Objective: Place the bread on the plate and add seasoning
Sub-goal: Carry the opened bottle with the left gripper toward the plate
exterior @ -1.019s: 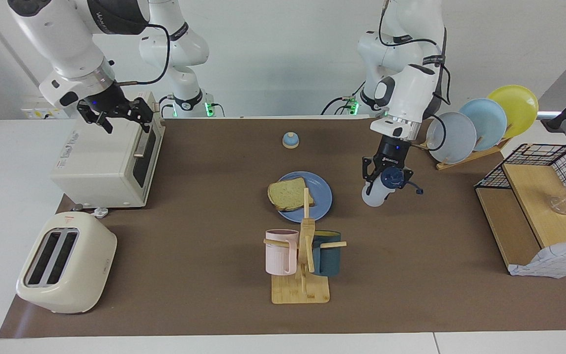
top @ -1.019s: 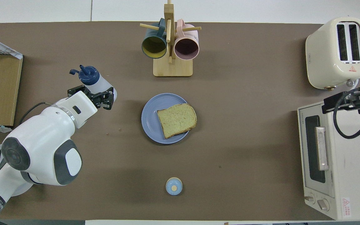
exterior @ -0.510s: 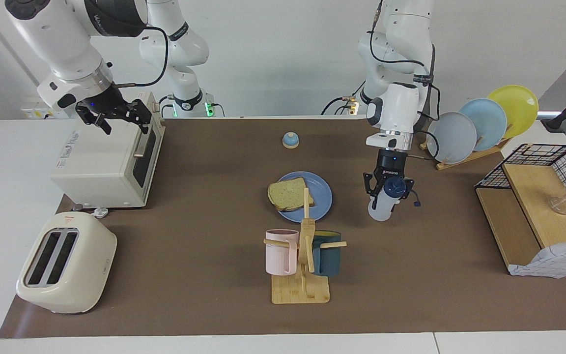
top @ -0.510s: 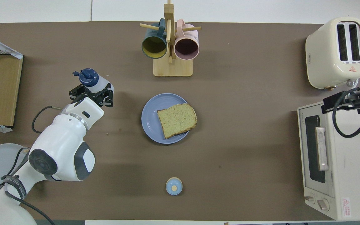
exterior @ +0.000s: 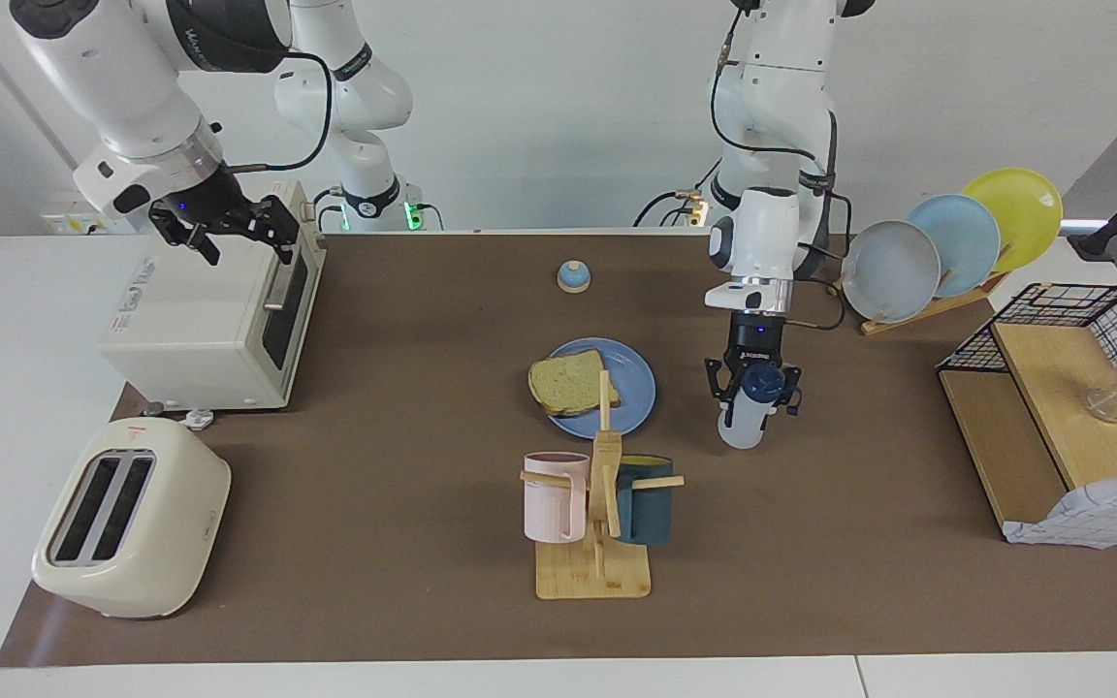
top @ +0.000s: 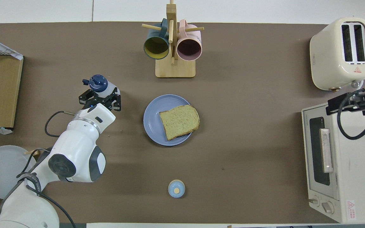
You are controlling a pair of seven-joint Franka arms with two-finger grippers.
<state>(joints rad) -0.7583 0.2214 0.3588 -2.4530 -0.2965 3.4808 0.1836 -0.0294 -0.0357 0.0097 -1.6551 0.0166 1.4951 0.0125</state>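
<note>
The bread lies on the plate in the middle of the bench, its crust edge overhanging the rim toward the right arm's end. The plate sits between the bell, which is nearer to the robots, and the mug rack, which is farther from them.

The left hand is clenched around the seasoning, gripping it just below the navy cap. The bottle hangs nearly upright over the bare bench beside the plate, toward the left arm's end; whether its base touches the bench I cannot tell.

The right hand waits over the top of the oven at the right arm's end, its fingers spread wide and holding nothing. In the overhead view only its cable and bracket show at the edge.

A toaster stands farther from the robots than the oven. Three plates stand upright in a dish rack at the left arm's end, near a wire basket.
</note>
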